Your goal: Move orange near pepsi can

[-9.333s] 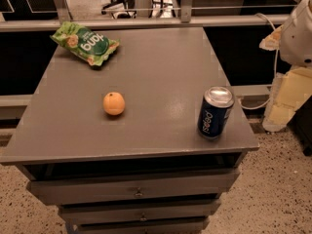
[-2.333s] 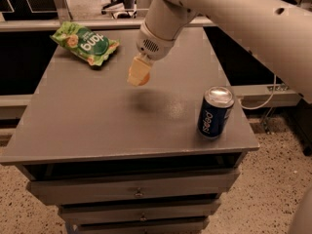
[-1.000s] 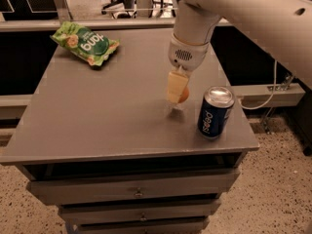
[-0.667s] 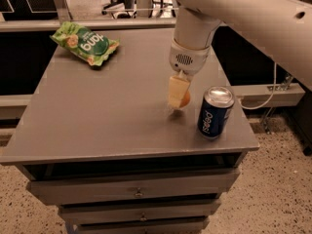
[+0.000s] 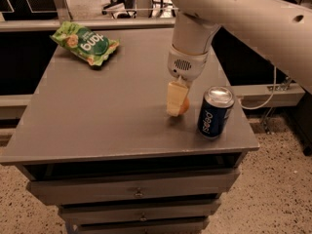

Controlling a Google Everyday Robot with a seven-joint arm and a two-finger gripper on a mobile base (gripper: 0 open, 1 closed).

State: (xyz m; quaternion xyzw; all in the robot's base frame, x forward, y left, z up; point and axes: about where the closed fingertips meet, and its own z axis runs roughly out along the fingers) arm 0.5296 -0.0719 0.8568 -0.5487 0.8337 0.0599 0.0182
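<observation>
The orange (image 5: 185, 106) shows as a small orange patch behind the cream fingers (image 5: 173, 100) of my gripper (image 5: 176, 107), low at the tabletop. The fingers are closed around it. The pepsi can (image 5: 215, 112) stands upright, dark blue with a silver top, just right of the gripper near the table's front right corner. A small gap separates the orange from the can. My white arm comes down from the upper right.
A green snack bag (image 5: 85, 44) lies at the far left of the grey table (image 5: 97, 111). Drawers sit under the tabletop. A light metal rail runs behind the table, and speckled floor lies to the right.
The gripper with the orange has come down slightly toward the tabletop beside the can. Before that it carried the orange from the table's left middle to the right.
</observation>
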